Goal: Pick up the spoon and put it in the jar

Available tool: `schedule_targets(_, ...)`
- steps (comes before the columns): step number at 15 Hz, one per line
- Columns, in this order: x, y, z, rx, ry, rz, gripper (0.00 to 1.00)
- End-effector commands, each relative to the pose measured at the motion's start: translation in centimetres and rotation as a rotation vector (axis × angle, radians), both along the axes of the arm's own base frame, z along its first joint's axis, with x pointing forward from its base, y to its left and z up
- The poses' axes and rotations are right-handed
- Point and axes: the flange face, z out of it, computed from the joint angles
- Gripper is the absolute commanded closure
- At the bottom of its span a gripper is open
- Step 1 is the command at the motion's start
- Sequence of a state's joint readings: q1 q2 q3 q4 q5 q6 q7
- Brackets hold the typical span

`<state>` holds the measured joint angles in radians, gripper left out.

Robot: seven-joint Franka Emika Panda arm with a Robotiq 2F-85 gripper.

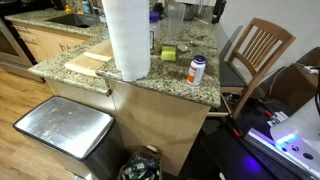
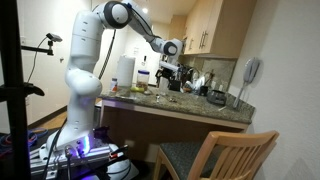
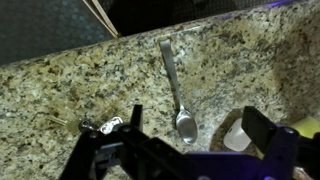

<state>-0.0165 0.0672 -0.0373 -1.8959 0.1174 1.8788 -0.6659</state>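
Observation:
In the wrist view a metal spoon (image 3: 177, 90) lies flat on the speckled granite counter (image 3: 60, 85), handle pointing away and bowl towards me. My gripper (image 3: 197, 135) is open and empty, hovering above the spoon's bowl, which sits between the two fingers and nearer the left one. In an exterior view the gripper (image 2: 168, 68) hangs over the counter. The tall clear jar (image 1: 175, 20) stands at the back of the counter in an exterior view. The spoon shows in an exterior view.
A big paper towel roll (image 1: 127, 38) stands mid-counter, with a cutting board (image 1: 88, 63), a green object (image 1: 168, 52) and a small white orange-labelled bottle (image 1: 197, 70) near it. A whitish object (image 3: 237, 135) sits by my right finger. A wooden chair (image 1: 256, 50) and steel bin (image 1: 62, 128) flank the counter.

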Motion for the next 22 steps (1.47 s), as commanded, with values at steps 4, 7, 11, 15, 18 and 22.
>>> schedule_targets(4,0.9,2.9,-5.5,-0.013,0.031,0.037,0.0)
schedule_targets(7,1.7,2.9,-5.6,-0.048,-0.048,-0.028,0.0)
schedule_targets(11,2.0,4.0,-5.6,-0.062,-0.07,-0.07,0.0)
schedule_targets(15,2.5,4.3,-5.2,-0.046,-0.094,-0.068,0.0)
schedule_targets(18,2.6,4.3,-5.2,-0.052,-0.094,-0.042,0.0)
schedule_targets(22,2.6,4.6,-5.2,-0.023,-0.094,0.007,0.0)
